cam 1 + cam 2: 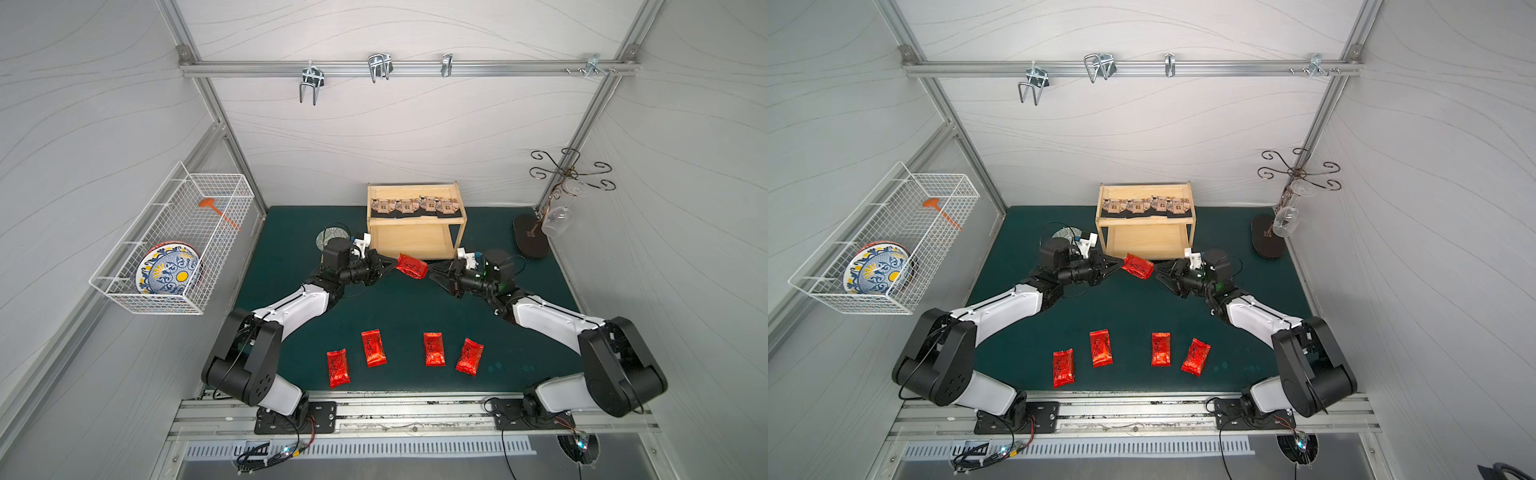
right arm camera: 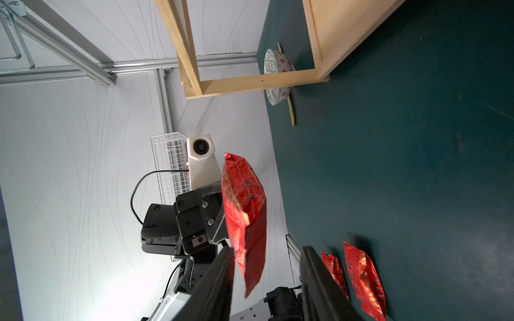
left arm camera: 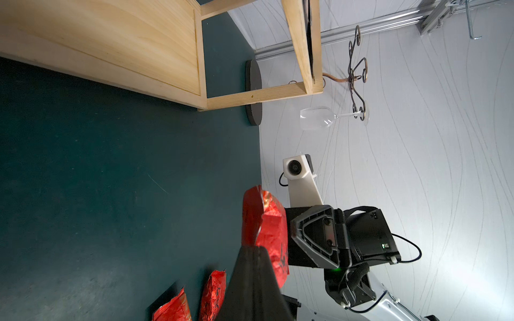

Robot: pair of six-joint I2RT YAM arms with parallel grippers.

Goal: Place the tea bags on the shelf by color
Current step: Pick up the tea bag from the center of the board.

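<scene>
My left gripper (image 1: 392, 262) is shut on one end of a glossy red tea bag (image 1: 411, 266), which it holds in the air in front of the shelf (image 1: 415, 220). My right gripper (image 2: 267, 251) is open, with its fingers on either side of the bag's free end (image 2: 250, 266); a gap shows on one side. Several beige-brown tea bags (image 1: 415, 205) lie in a row on the shelf's top tier. The lower tier (image 1: 411, 241) is bare wood. Several more red tea bags (image 1: 373, 348) lie flat on the green mat near the front edge.
A white wire basket (image 1: 174, 241) with a patterned plate hangs on the left wall. A dark stand (image 1: 532, 237) with a hanging wine glass (image 1: 557, 222) is at the back right. A small bowl (image 1: 328, 237) sits behind my left wrist.
</scene>
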